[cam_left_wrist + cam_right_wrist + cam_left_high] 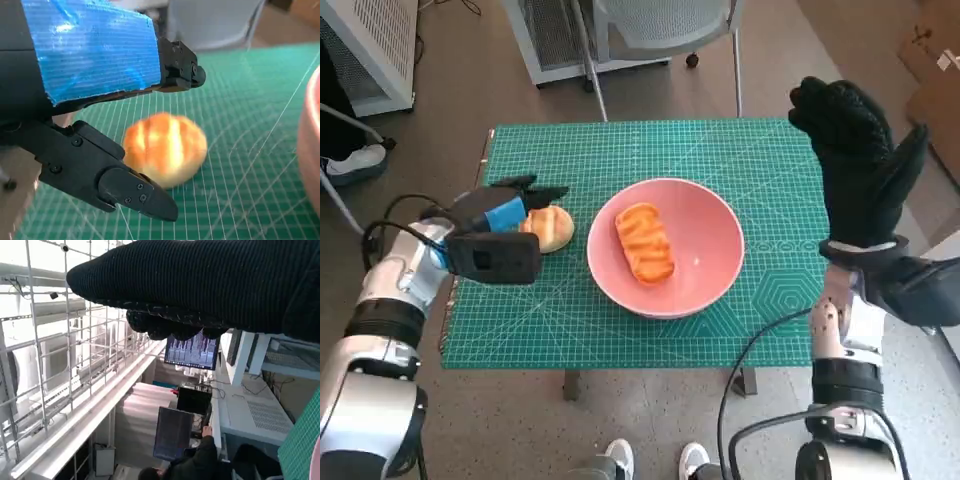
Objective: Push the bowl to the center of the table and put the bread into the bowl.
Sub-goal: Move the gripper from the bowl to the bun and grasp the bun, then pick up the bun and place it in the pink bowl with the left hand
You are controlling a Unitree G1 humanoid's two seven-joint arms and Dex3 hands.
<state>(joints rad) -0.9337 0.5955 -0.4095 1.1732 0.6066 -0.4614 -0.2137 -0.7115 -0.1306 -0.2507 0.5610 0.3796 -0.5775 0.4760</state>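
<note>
The pink bowl (pixel 712 252) stands near the middle of the green cutting mat (pixel 620 150), and a long glazed bread (pixel 643 243) lies inside it. A round bread roll (pixel 550 228) sits on the mat just left of the bowl. My left hand (pixel 500 225) is at the roll's left side with its fingers spread. In the left wrist view the roll (pixel 165 147) lies between the upper fingers and the thumb, with a gap above it, and the bowl's rim (pixel 310 130) shows at the edge. My right hand (pixel 855 165) is raised over the table's right edge, open and holding nothing.
A chair's legs (pixel 660 30) and a white cabinet (pixel 370 50) stand behind the table. A person's shoe (pixel 355 160) is at the left, and two feet (pixel 620 460) are at the front edge. Cardboard (pixel 930 70) lies at the right. The right wrist view shows a seated person (pixel 195 460) below a monitor.
</note>
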